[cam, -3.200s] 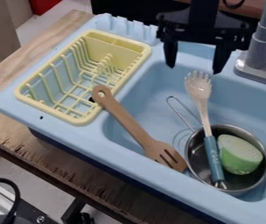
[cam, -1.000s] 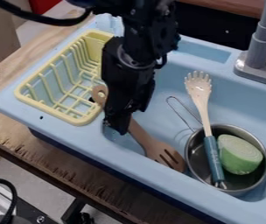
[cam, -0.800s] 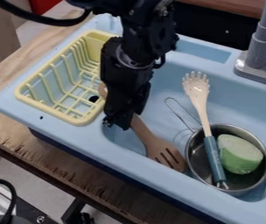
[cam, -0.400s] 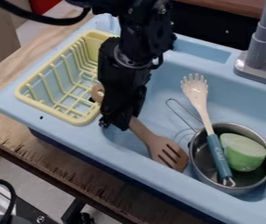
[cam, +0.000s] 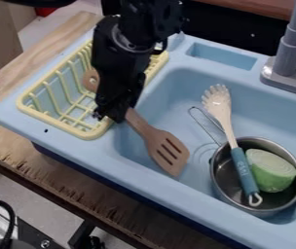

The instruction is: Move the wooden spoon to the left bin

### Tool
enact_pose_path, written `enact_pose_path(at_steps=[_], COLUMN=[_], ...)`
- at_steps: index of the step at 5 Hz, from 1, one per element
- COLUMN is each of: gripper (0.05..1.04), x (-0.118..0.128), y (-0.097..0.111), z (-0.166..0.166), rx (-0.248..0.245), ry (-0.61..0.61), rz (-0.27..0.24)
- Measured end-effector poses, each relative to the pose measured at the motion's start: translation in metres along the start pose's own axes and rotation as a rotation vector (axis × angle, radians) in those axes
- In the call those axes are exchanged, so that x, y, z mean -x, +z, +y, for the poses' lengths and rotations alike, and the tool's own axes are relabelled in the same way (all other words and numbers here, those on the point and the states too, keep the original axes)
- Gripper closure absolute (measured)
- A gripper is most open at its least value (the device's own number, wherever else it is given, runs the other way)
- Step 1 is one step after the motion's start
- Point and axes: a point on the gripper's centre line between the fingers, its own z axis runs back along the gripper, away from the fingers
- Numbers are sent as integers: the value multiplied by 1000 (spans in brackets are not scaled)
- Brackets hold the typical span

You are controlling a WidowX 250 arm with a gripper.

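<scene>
In the metal pot [cam: 223, 179] at lower right, a green vegetable piece [cam: 273, 171] and a blue-handled server [cam: 244, 170] are held. The wooden spoon [cam: 152, 133], pale brown with 3 slots, is gripped mid-handle by the gripper [cam: 113, 115], between sink [cam: 180, 86] and yellow rack [cam: 80, 132] at left. The rack is partly hidden by the arm.

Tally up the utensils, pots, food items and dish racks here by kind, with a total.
Utensils: 2 (wooden spoon, pasta server)
Pots: 1 (metal pot)
Food items: 1 (green piece)
Dish racks: 1 (yellow rack)
Total: 5
</scene>
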Motion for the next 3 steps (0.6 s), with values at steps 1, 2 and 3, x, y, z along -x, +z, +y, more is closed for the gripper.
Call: enact_pose_path(at_steps=[1,2,3], gripper=[781,781,781], x=[-1,-3,-3], y=[19,31,35], z=[-2,-1,-1], rx=[101,137,136], ry=[-27,-58,-93], rz=[-138,-219,-281])
